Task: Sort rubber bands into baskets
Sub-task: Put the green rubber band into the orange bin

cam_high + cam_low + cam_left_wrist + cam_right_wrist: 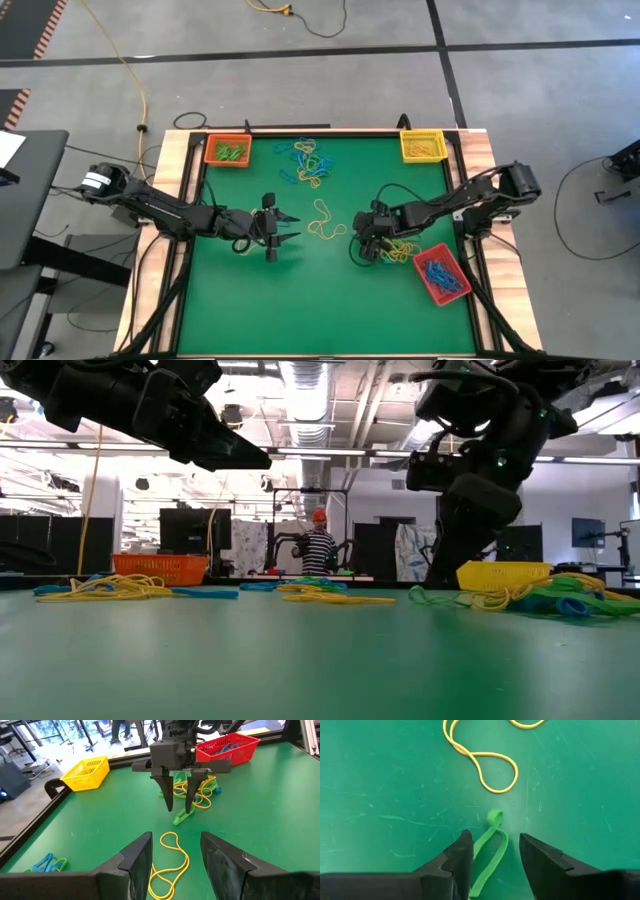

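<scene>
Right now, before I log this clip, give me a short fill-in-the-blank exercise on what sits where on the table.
1. The red basket holds mostly ____ bands.
2. The band between the right gripper's open fingers is ____.
3. The orange basket holds ____ bands.
4. The loose band lying ahead of the left gripper is ____.

Missing words: blue; green; green; yellow

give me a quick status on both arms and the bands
Right gripper jaws open, straddling a green rubber band on the mat. Left gripper open, hovering near a yellow band. Nothing blocking.
</scene>
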